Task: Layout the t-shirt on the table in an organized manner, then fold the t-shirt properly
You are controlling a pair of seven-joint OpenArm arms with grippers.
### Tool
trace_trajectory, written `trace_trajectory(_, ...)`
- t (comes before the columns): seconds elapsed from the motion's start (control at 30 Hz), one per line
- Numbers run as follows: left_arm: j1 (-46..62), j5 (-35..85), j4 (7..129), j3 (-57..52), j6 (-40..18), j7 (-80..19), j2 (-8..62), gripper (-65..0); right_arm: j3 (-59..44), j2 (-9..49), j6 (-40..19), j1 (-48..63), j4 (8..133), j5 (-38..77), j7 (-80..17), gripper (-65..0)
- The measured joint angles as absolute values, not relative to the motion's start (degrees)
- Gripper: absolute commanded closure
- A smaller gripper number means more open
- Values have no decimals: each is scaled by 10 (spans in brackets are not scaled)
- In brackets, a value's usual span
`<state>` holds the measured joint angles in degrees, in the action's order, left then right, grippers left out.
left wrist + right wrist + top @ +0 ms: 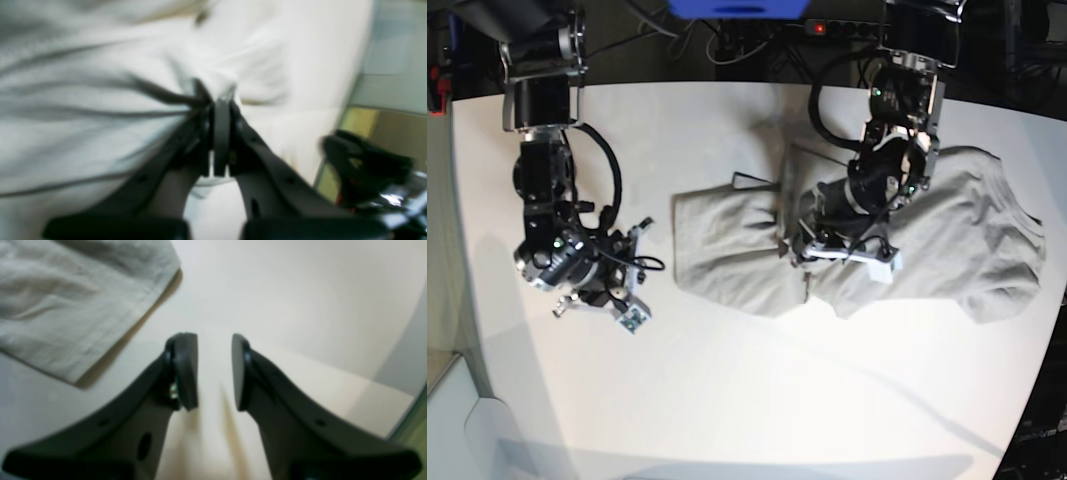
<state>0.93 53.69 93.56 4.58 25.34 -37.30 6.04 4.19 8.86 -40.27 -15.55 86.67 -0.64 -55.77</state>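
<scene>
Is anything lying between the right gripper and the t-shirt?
Nothing: only bare table separates the open right gripper from the t-shirt. The base view shows the empty strip; the right wrist view shows the shirt's edge off to the side.

T-shirt (947, 240): soft woven cloth, matt, creased w/ fine ribbing at hem. Worktop (727, 400): smooth hard white surface, slight sheen. Right gripper (214, 371) fingers (185, 370): matt black plastic, smooth rounded pads. Left gripper (220, 133): same matt black plastic.
</scene>
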Motion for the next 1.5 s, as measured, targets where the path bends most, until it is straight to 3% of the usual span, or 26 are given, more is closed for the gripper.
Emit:
trace_trajectory(0.2,61,542,1014,33,253,-376,102,-4,41,88,-403,-160,867,-7,-558,-182)
trace_trajectory(0.5,211,574,1114,-106,251,-375,160,-4,43,36,-403,-158,867,-11,-559,-181)
trace_trajectory(0.87,347,653,1118,-305,125,-387,162,-4,43,-74,-403,-158,865,-11,-559,-185)
trace_trajectory(1.17,373,657,1118,-366,69,-389,159,-4,123,-86,-403,-128,775,-10,-546,-181)
trace_trajectory(1.5,324,702,1115,-505,23,-503,156,-4,146,-84,-402,-116,695,-3,-430,-181)
